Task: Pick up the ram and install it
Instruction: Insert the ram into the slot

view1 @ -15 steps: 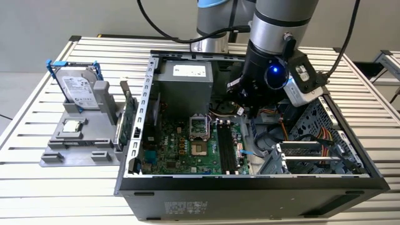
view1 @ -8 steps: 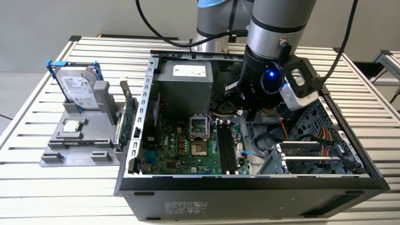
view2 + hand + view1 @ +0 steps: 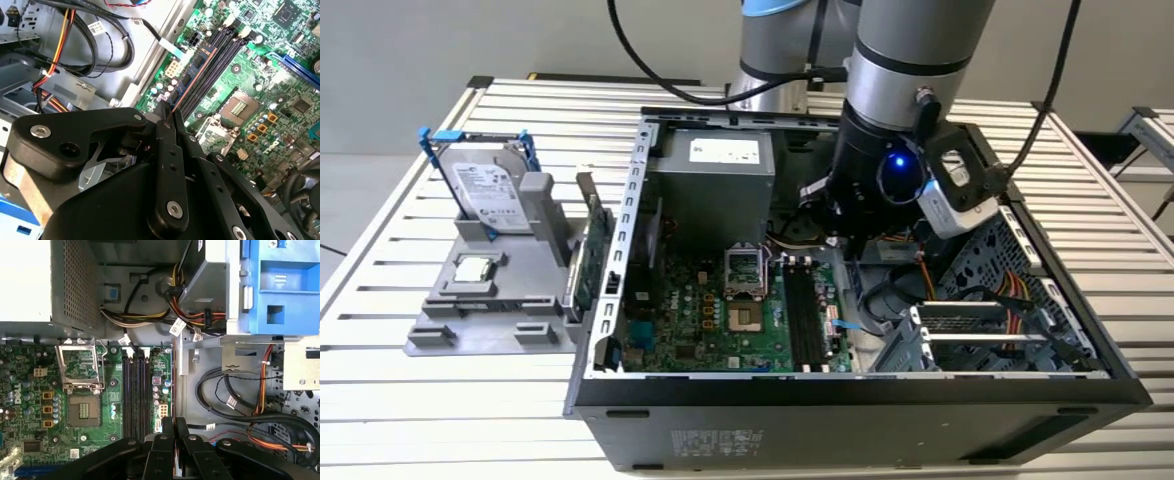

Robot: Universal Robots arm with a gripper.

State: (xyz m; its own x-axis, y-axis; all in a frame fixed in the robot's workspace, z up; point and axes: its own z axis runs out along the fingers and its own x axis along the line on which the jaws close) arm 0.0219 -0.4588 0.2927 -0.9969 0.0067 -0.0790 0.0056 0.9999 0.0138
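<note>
While the arm is reaching down into the open computer case, which is lying on the slatted table close to its near edge, most of the risk is sitting in alignment. The motherboard is facing up, and its dark memory slots are standing empty beside the bare processor socket.

The gripper is hovering above the board with its fingers pressed together on a thin strip seen edge-on. That strip is most likely the ram, though so narrow a sliver is making it hard to be sure. In the first wrist view it is appearing to line up nearer the board's edge by the metal chassis than over the slots, though the camera's angle may be exaggerating this.

If the stick is going down off-line, it is risking striking the small capacitors beside the slots or the slot wall instead of seating. A slight tilt in the pinch is threatening to jam one end first. The bundled cables lying just beside the gripper are also inviting a snag on the knuckles.
</note>
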